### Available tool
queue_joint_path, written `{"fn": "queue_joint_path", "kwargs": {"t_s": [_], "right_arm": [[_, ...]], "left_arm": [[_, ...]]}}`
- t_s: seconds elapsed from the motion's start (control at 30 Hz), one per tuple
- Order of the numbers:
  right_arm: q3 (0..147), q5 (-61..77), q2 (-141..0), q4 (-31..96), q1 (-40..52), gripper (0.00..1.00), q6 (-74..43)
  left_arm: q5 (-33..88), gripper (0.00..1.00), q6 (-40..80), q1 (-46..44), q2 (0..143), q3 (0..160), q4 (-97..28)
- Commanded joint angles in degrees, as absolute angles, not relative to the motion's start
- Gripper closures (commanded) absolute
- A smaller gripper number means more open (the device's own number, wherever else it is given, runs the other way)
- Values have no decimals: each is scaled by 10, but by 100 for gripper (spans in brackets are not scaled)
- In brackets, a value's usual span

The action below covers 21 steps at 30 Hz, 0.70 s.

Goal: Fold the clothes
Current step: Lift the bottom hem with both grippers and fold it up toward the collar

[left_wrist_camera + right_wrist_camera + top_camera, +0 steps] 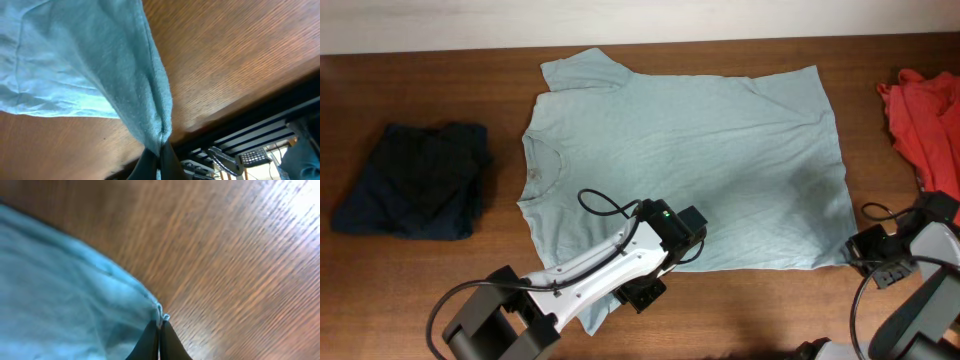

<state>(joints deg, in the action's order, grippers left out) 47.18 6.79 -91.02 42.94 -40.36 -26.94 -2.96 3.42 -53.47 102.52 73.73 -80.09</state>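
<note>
A pale grey-blue T-shirt (690,150) lies spread flat across the table's middle, neck to the left. My left gripper (642,292) is shut on its near left sleeve; the left wrist view shows the cloth (125,80) bunched into the jaws (161,160). My right gripper (855,255) is shut on the shirt's near right hem corner; the right wrist view shows that corner (75,295) pinched between the fingers (160,330). A dark navy garment (415,180) lies folded at the left. A red-orange garment (930,115) lies crumpled at the right edge.
The brown wooden table (430,270) runs to a pale wall at the back. The table's near edge and a dark rack under it (260,145) show in the left wrist view.
</note>
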Motion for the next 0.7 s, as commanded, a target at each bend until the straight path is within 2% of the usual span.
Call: {"fn": "queue_joint_path", "kwargs": {"t_s": [0.0,0.3,0.43,0.53,0.67], "right_arm": [[491,88,-860,451,-405,96,-256],[491,82,-739,495,-405,96,-258],[495,84,-706,484,-405,96,-260],[504,89,-706,478,-405,96,-274],[505,121,-708,448,-405,96,-280]], "left_arm": [[-48,100,25,-531,1014,744,-813],[-55,100,32,-531,1001,744,-848],[-110,100,46,-529,982,744,-849],[-161,100,75,-510,971,744,-842],[-169,100,83,-465,970,744,-812]]}}
